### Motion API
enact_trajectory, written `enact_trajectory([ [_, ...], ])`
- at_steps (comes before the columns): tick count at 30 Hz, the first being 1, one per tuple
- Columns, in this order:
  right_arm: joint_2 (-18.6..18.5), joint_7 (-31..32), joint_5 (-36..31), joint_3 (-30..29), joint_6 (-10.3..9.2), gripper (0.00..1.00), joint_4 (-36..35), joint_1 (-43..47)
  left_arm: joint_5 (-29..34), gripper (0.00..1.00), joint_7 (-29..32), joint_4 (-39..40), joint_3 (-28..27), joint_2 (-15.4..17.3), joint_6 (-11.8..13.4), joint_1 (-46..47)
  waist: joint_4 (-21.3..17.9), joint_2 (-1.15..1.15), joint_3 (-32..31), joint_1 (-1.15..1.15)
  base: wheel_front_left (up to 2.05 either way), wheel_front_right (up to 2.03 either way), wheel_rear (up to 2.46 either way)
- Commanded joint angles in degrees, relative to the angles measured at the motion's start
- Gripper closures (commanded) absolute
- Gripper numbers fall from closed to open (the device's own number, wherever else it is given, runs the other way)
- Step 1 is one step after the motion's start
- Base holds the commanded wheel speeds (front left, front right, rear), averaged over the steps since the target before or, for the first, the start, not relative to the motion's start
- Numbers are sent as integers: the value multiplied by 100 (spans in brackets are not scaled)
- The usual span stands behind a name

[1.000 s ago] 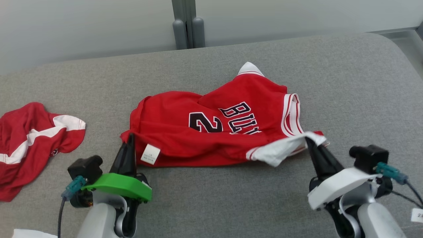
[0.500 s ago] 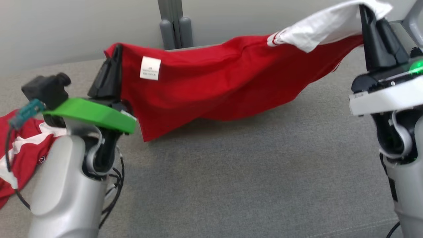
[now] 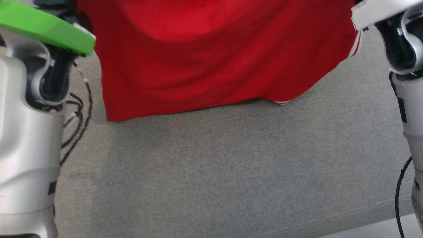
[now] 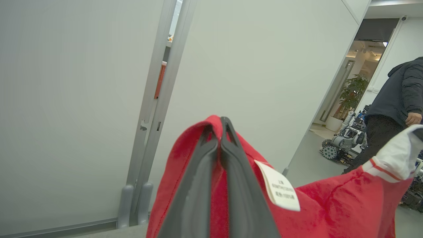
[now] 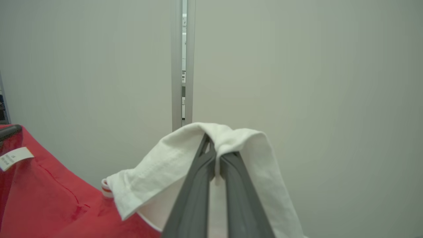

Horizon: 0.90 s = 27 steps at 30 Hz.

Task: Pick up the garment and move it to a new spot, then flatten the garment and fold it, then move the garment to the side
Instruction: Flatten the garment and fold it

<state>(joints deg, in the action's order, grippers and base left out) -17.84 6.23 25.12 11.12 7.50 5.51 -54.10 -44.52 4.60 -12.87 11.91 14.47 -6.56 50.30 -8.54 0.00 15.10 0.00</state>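
Raised high since a second ago, your limp, light shirt (image 3: 214, 59) is sagging; left fingers (image 4: 198, 185) are pinching its red hem, right fingers (image 5: 195, 198) its white trim.

Silver-grey forearms (image 3: 26, 158), green left wrist plate (image 3: 43, 26), black cables (image 3: 77, 122), dark fingers (image 4: 195, 191)

From head, steeply down onto grey cushion (image 3: 211, 172); from both wrists, close, toward wall (image 4: 66, 99); red garment (image 3: 214, 59) shared.
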Motion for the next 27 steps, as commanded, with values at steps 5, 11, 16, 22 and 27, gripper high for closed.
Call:
enact_trajectory([
  [5, 548, -504, -91, 17, -2, 100, 1406, -1145, 611, 100, -684, -604, -218, 232, 302, 996, -495, 0, 1494, 0, 0, 0, 0],
  [11, 1024, -1764, -436, -587, 0, 100, 2469, -2747, 976, 100, -1587, -1070, -175, 108, 166, 2276, -521, 0, 2040, 0, 0, 0, 0],
  [16, 1076, -2135, -664, -959, -1, 100, 2243, -3703, 1235, 100, -1883, -962, 11, 140, -5, 3230, -415, 0, 2038, 0, 0, 0, 0],
  [22, 858, -2140, -889, -1082, -1, 100, 771, -3835, 1141, 100, -1977, -195, -386, -109, -66, 3835, -188, 0, 2078, 0, 0, 0, 0],
  [27, 654, -2142, -953, -856, -2, 100, 786, -3078, 1127, 100, -1970, -2, -147, -61, -95, 2961, -72, 0, 2123, 0, 0, 0, 0],
])
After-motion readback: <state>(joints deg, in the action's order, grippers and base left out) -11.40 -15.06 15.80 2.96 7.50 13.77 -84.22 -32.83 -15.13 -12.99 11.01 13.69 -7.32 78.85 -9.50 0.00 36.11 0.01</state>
